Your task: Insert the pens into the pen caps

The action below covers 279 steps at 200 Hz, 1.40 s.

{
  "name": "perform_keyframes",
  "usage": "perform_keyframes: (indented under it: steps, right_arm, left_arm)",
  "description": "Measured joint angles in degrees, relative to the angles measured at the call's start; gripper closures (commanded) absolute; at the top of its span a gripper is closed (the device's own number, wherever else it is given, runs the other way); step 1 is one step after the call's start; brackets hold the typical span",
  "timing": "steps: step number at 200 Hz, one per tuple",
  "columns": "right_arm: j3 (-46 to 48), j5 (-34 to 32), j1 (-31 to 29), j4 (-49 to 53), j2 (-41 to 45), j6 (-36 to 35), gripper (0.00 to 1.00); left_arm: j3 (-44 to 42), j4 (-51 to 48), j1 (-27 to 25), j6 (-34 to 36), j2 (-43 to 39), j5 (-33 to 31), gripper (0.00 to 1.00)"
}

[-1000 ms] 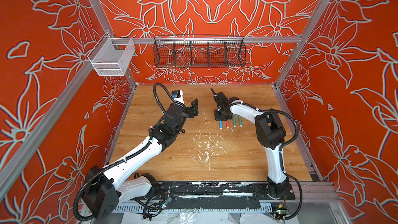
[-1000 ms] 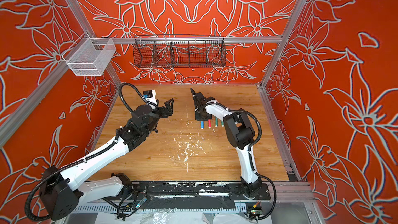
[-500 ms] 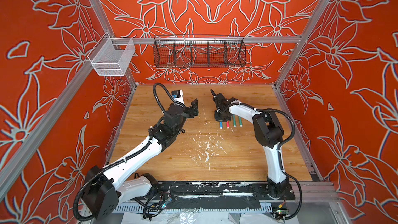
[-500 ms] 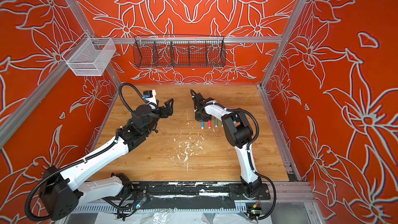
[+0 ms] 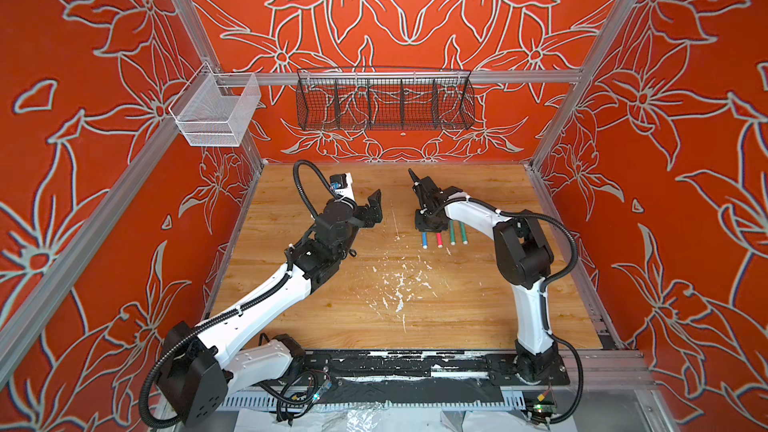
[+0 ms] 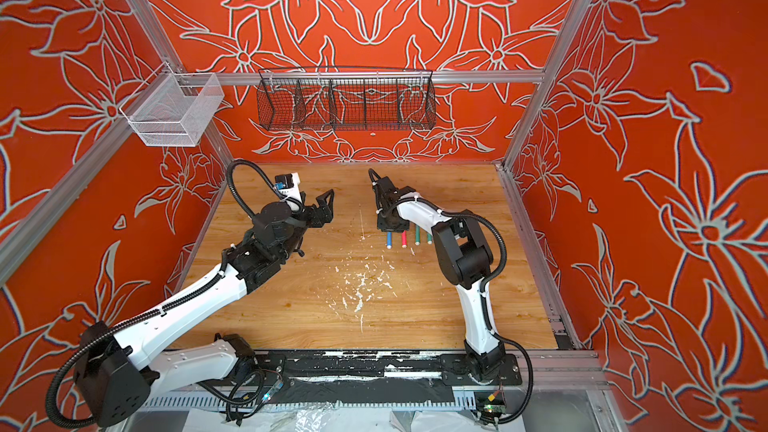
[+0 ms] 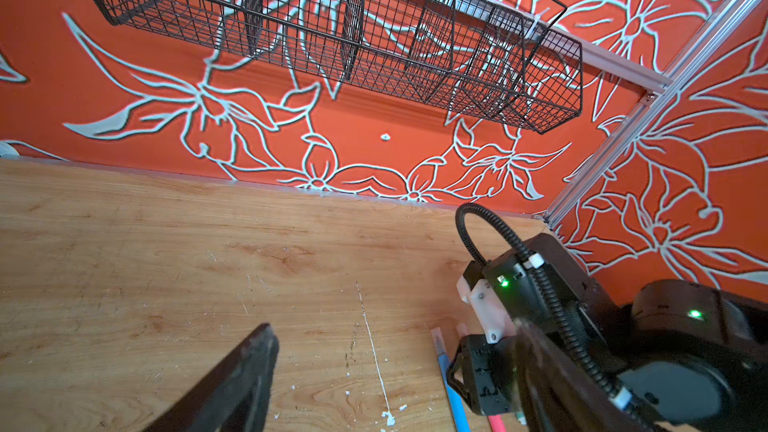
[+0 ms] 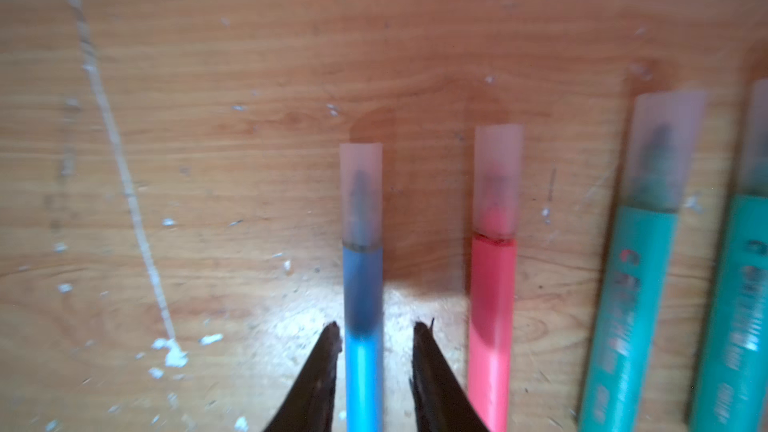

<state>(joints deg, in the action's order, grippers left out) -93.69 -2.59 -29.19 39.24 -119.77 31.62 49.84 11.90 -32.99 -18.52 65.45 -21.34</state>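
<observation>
Where right hand (image 8: 376,328) gapes | blue pen (image 8: 362,280) lies between jaws

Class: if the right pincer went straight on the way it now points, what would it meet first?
The right pincer straddles the blue pen, so its parted tips would likely reach the wooden table on either side first, the pen passing between them. Depth is hard to judge.

The light wooden tabletop (image 8: 249,56) looks matt and grainy, flecked with rough white paint specks (image 8: 172,355). The thin blue, pink and green plastic pens (image 8: 363,284) are smooth with a slight sheen, and their stubby translucent plastic caps (image 8: 360,184) look frosted.
</observation>
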Motion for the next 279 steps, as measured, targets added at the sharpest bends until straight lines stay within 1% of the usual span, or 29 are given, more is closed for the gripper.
perform_keyframes:
  steps: [40,82,93,100,102,106,160,191,213,219,223,226,228,229,231,255,268,279]
  right_arm:
    - [0.0,-0.22,-0.02,0.68,5.31,-2.05,0.6]
    - [0.0,-0.28,-0.04,1.18,10.27,-3.96,0.58]
    - [0.0,-0.26,-0.04,1.31,11.32,-4.37,0.57]
    - [0.04,-0.28,-0.04,1.31,12.15,-4.59,0.57]
    - [0.11,-0.26,-0.04,1.31,12.46,-4.63,0.57]
    - [0.28,-0.24,-0.04,1.22,13.0,-4.74,0.56]
    - [6.51,1.16,-0.04,-0.28,23.28,-7.39,0.52]
    - [11.82,4.59,-0.04,-3.28,30.21,-10.16,0.5]
    - [15.67,5.64,-0.04,-5.03,35.71,-11.85,0.47]
    - [16.28,5.66,-0.04,-5.27,37.03,-12.26,0.45]
    - [16.59,5.66,-0.04,-5.38,37.92,-12.5,0.39]
    - [16.76,5.64,-0.04,-5.51,38.42,-12.83,0.31]
    - [16.87,5.64,-0.04,-5.57,38.82,-13.0,0.13]
    - [16.96,5.62,-0.04,-5.62,39.1,-12.7,0.08]
    - [17.09,5.6,-0.04,-5.73,39.5,-12.94,0.04]
    - [20.13,4.68,-0.04,-8.41,43.87,-13.4,0.03]
    - [23.52,4.35,-0.11,-10.84,46.38,-13.38,0.03]
    - [27.39,4.33,-0.11,-13.97,48.37,-13.77,0.03]
  left_arm:
    - [0.0,-0.04,0.0,-0.33,0.07,0.37,0.13]
    - [0.0,-0.35,0.0,-0.37,0.44,1.09,0.12]
    - [0.0,-0.35,0.0,-0.2,0.57,1.33,0.09]
    - [0.04,-0.37,0.0,0.02,0.68,1.51,0.0]
    - [0.04,-0.37,0.0,0.31,0.74,1.55,0.02]
    - [0.11,-0.37,0.0,0.11,0.9,1.68,0.03]
    - [1.7,-1.51,0.0,6.19,3.96,2.62,0.03]
    - [5.57,-4.26,-0.04,11.23,5.11,8.74,0.03]
    - [7.02,-4.59,-0.76,13.6,5.01,10.27,0.03]
    - [7.48,-5.18,-0.92,14.01,4.98,10.34,0.03]
    - [7.74,-5.6,-1.01,14.08,4.98,10.29,0.03]
    - [7.96,-6.01,-1.09,14.1,4.96,10.27,0.03]
    - [8.15,-6.34,-1.16,14.12,4.94,10.12,0.03]
    - [8.22,-6.49,-1.16,14.08,4.9,10.01,0.03]
    - [8.37,-6.82,-1.2,14.05,4.85,9.9,0.03]
    - [8.39,-9.79,-1.36,12.26,2.23,6.86,0.03]
    - [5.75,-10.03,-1.36,11.78,-1.36,5.01,0.03]
    - [1.9,-9.51,-1.33,11.65,-5.38,3.65,0.03]
